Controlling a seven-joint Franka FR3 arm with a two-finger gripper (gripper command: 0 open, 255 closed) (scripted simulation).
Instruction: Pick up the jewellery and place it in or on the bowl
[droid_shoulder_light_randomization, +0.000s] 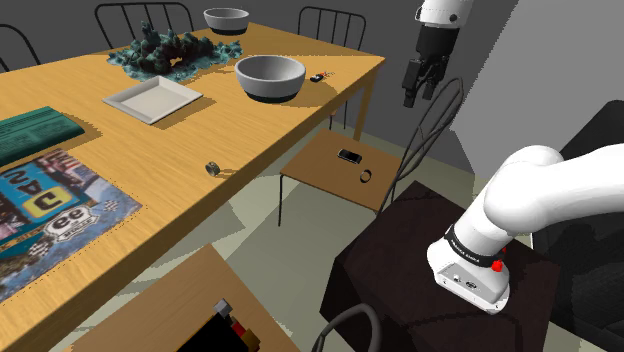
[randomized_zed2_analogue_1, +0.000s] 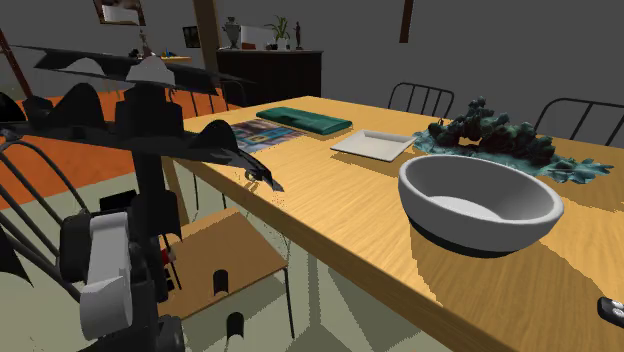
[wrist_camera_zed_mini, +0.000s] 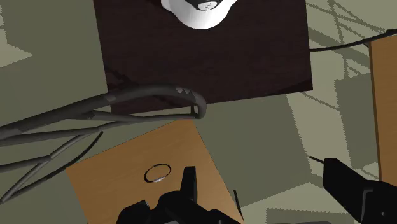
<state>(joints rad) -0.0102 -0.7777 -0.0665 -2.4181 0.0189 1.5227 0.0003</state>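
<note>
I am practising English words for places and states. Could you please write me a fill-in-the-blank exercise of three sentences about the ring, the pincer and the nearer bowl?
1. The thin dark ring lies on the wooden seat of a ____.
2. The black two-finger pincer hangs in the air, and its fingers are not shut but ____.
3. The grey round bowl with a dark base stands on the long wooden ____.

Missing words: chair; open; table.

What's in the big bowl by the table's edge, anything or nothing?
Empty: the bowl shows a bare pale inside in the second exterior view.
</note>
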